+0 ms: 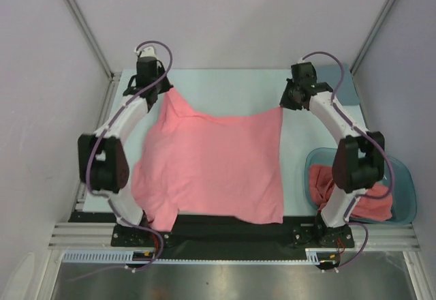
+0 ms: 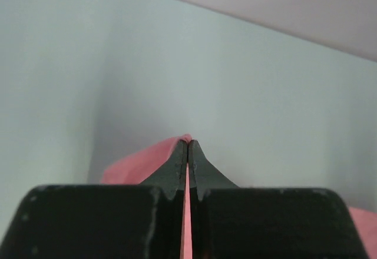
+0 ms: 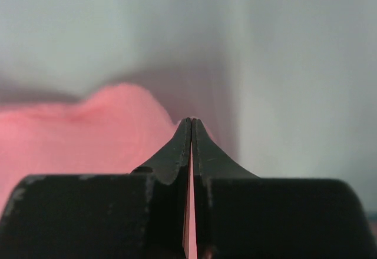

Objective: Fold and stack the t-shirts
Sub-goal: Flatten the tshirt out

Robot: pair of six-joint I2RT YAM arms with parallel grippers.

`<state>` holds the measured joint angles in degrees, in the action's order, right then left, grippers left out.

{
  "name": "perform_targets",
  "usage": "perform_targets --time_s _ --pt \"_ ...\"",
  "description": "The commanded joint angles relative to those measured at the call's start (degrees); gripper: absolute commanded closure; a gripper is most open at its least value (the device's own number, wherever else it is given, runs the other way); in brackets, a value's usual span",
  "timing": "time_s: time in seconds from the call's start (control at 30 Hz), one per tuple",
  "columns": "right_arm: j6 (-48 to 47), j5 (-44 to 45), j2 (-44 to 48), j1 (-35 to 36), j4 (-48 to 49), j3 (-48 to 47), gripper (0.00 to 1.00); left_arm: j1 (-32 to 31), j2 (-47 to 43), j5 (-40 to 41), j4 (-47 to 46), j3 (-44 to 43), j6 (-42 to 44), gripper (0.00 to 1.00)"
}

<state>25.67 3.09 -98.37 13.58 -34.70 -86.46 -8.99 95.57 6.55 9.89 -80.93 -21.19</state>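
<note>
Jaws of left gripper (image 2: 188, 143) and right gripper (image 3: 191, 121) pinch far corners of the t-shirt (image 1: 218, 167); thin fabric may slip out if one arm pulls harder.

Two white-and-black robot arms reach away from their bases, each with its jaws pinched shut on a far corner of one pink t-shirt (image 1: 218, 163).

The left arm (image 1: 126, 119) rises from its base at the near left, bows outward to a dark elbow, then curves inward to a wrist at the far left. The right arm (image 1: 338, 119) mirrors it on the right, and its wrist sits slightly nearer than the left one. The two wrists are well apart. In each wrist view the black jaws meet tip to tip, with only a thin sliver of pink fabric showing between them.
</note>
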Motion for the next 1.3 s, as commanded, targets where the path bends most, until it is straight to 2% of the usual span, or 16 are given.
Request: perform_targets --time_s 0.0,0.13,0.2,0.27,0.3,0.47,0.67,0.87,1.13,1.27 --pt "-3.43 -2.48 -5.41 -2.67 11.83 -4.93 1.0 1.96 11.41 -5.05 -9.54 -11.24 -0.34 1.0" --pt "-3.78 -4.5 -13.94 -4.97 12.73 -12.93 1.0 4.42 22.88 -8.48 -8.84 -24.87 -0.87 1.0" --pt "-4.4 -4.59 -18.86 -5.23 10.8 -17.85 1.0 5.12 29.02 -10.49 -6.3 -35.14 -0.96 1.0" --pt "-4.23 -4.76 -22.28 -5.23 10.09 -24.09 1.0 5.74 31.51 -11.9 -4.44 -42.69 -0.69 1.0" --pt "-3.88 -5.11 -23.09 -5.23 10.0 -25.59 1.0 6.0 32.22 -12.6 -5.05 -43.52 -0.69 0.99" --pt "-4.04 -5.73 -25.82 -4.27 8.95 -32.54 1.0 7.85 30.65 -14.1 -7.34 -42.04 -2.63 1.0" --pt "-4.84 -6.34 -26.79 -4.18 8.95 -32.29 1.0 8.38 29.41 -16.3 -7.87 -39.32 -2.54 1.0" --pt "-6.25 -6.61 -27.58 -5.67 7.55 -32.72 1.0 8.73 31.43 -19.37 -5.06 -40.36 -2.98 1.0" --pt "-6.51 -9.07 -27.14 -6.9 3.33 -33.6 1.0 8.82 28.01 -17.36 2.49 -38.08 -7.28 1.0" --pt "-6.07 -9.16 -25.65 -7.25 -2.91 -33.6 1.0 8.82 25.2 -15.08 9.96 -37.64 -8.6 1.0"
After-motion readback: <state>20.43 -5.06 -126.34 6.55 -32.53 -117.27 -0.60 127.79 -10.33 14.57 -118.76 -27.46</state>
